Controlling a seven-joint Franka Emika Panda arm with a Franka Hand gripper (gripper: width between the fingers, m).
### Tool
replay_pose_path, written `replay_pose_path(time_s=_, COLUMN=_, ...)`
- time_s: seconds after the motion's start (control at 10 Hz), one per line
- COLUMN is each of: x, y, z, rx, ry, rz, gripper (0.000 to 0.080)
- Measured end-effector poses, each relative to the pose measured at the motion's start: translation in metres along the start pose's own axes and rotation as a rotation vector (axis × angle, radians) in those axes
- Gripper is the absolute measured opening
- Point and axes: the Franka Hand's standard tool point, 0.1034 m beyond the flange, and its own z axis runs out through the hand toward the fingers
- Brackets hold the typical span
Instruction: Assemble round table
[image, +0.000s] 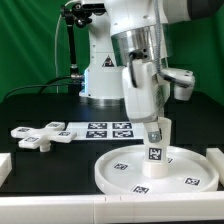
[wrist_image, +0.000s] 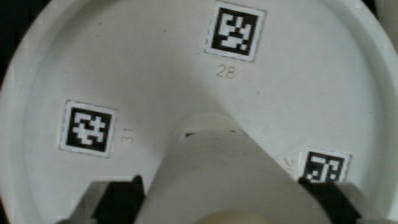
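The large rimmed round disc (image: 155, 170) lies flat on the black table at the front of the exterior view. The short cylindrical leg (image: 157, 138) stands upright on the disc's middle, tags on its side. My gripper (image: 155, 128) comes down from above and is shut on the leg. In the wrist view the leg (wrist_image: 228, 170) fills the space between the two black fingers (wrist_image: 121, 198), with the disc (wrist_image: 160, 70) and its tags behind it. The cross-shaped foot (image: 38, 134) lies on the table at the exterior view's left.
The marker board (image: 108, 129) lies flat behind the disc. A plain white bar (image: 214, 160) lies at the exterior view's right, another (image: 6, 166) at the left, and one (image: 60, 208) along the front edge. The robot base (image: 100, 75) stands at the back.
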Motion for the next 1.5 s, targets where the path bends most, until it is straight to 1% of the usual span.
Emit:
replay_pose_path(time_s=0.1, x=-0.0003, y=0.0002, z=0.0001, rx=0.0, ry=0.0, rz=-0.022, gripper=0.0412)
replay_pose_path(time_s=0.2, x=-0.0005, y=0.0006, z=0.0005, rx=-0.001, ry=-0.002, rz=-0.041, gripper=0.0491)
replay_pose_path(time_s=0.3, x=-0.0004, y=0.0008, z=0.0008, rx=-0.002, ry=-0.002, rz=-0.041, gripper=0.0619)
replay_pose_path(time_s=0.4, x=-0.0003, y=0.0003, z=0.001, rx=-0.009, ry=-0.002, rz=-0.115, gripper=0.0619)
replay_pose_path(time_s=0.6, x=-0.0006, y=-0.0008, z=0.0008, rx=-0.007, ry=-0.002, rz=-0.284, gripper=0.0647)
replay_pose_path(time_s=1.0, x=-0.0005, y=-0.0006, z=0.001, rx=-0.008, ry=-0.003, rz=-0.549, gripper=0.0649)
replay_pose_path(time_s=1.1, x=-0.0011, y=0.0019, z=0.0016, rx=-0.046, ry=0.008, rz=-0.729, gripper=0.0649)
replay_pose_path(time_s=1.2, x=-0.0018, y=0.0011, z=0.0012, rx=-0.05, ry=0.015, rz=-0.826, gripper=0.0649)
replay_pose_path(time_s=1.3, x=-0.0046, y=0.0008, z=0.0006, rx=-0.065, ry=0.027, rz=-0.96, gripper=0.0649)
replay_pose_path(time_s=1.5, x=-0.0079, y=-0.0023, z=-0.0016, rx=-0.083, ry=0.027, rz=-1.21, gripper=0.0649)
